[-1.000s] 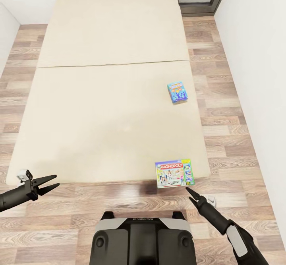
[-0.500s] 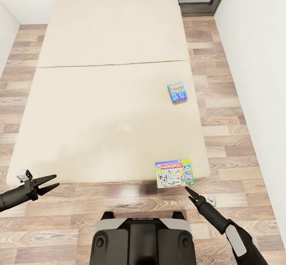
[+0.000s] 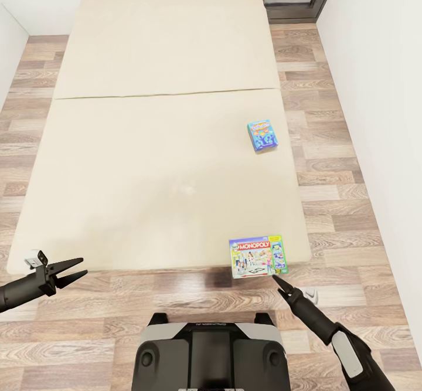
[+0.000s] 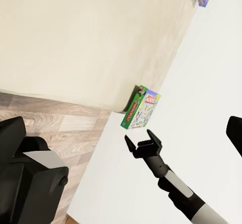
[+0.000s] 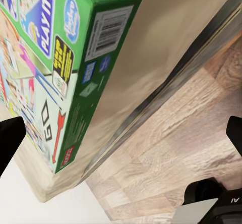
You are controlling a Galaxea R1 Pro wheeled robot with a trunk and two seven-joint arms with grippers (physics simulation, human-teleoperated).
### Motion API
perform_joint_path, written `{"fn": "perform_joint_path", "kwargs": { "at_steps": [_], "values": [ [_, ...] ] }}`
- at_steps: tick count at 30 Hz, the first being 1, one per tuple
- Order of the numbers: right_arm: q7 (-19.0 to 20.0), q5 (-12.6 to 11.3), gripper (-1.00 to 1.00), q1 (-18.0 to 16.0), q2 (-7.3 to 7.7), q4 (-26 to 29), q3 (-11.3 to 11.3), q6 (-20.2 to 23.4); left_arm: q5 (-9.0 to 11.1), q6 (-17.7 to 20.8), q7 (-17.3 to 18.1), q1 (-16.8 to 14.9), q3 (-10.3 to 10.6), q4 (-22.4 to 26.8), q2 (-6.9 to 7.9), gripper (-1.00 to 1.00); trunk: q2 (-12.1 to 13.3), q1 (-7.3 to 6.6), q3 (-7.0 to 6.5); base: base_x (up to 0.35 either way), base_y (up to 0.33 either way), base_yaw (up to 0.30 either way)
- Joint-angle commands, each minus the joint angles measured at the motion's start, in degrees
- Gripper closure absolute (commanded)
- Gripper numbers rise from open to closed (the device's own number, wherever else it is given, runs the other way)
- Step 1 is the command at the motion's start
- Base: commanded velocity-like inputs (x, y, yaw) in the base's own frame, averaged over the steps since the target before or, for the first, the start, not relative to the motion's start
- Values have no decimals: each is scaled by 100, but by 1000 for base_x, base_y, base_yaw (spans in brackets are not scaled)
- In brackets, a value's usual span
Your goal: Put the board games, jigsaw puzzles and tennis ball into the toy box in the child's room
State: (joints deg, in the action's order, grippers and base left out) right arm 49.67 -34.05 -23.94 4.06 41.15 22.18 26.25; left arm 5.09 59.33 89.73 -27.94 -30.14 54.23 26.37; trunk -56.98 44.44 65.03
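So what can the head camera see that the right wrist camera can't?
The head view alone takes in the light blue board game farther up the bed, the open left gripper, the right gripper and the white walls. The right wrist view alone gives the Monopoly box's green side with its barcode. Both share the Monopoly box, the bed and the wood floor.

The small blue board game (image 3: pixel 262 136) — print too tiny to read; bed (image 3: pixel 158 45) head cut off.
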Motion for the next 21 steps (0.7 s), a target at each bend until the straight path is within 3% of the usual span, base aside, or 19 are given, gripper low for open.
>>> {"fn": "perform_joint_path", "kwargs": {
  "at_steps": [1, 11, 21],
  "values": [
    [8, -36, -100, -10, -2, -2, 7, 44, -8, 61, 27, -1, -1, 0, 1, -100, -3, 1, 2, 0, 0, 0],
    [-5, -40, -100, -141, -31, -24, -119, 17, -8, 61, 27, -3, -1, 0, 0, -100, -3, 1, 2, 0, 0, 0],
    [-10, -51, -100, -259, -36, -44, -446, 12, -8, 61, 27, -2, -1, 0, 0, -100, -3, 1, 2, 0, 0, 0]
  ]
}}
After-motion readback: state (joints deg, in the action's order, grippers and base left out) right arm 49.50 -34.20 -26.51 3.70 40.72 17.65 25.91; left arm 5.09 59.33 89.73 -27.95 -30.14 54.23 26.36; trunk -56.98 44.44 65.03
